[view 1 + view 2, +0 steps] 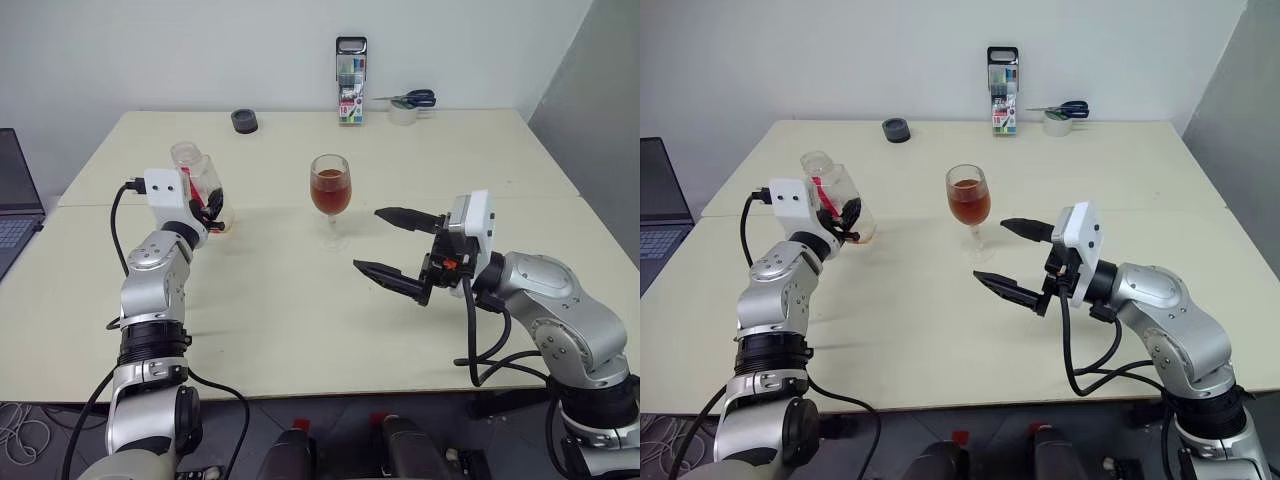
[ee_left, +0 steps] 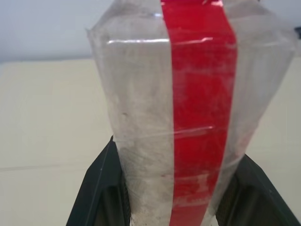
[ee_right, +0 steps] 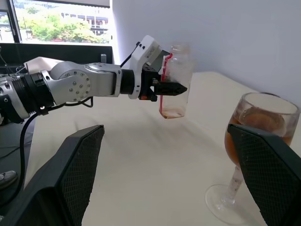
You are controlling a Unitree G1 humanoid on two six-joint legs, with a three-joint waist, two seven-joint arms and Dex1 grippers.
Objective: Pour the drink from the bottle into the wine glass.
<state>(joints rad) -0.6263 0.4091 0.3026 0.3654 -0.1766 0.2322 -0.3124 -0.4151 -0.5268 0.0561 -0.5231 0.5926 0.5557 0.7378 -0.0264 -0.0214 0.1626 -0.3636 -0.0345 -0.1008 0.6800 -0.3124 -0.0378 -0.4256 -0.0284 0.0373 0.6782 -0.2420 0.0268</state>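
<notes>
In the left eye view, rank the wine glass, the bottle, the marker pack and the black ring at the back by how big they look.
1. wine glass, tallest
2. bottle, partly hidden by the left gripper, so nearly level with the glass
3. marker pack, farther back, so it may be bigger than it looks
4. black ring, clearly smallest

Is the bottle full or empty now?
Nearly empty: the bottle shows just a reddish trace at its base, while the glass holds the drink.

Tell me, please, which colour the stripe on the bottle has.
Red: a broad vertical stripe on the clear bottle, best seen in the left wrist view.
</notes>
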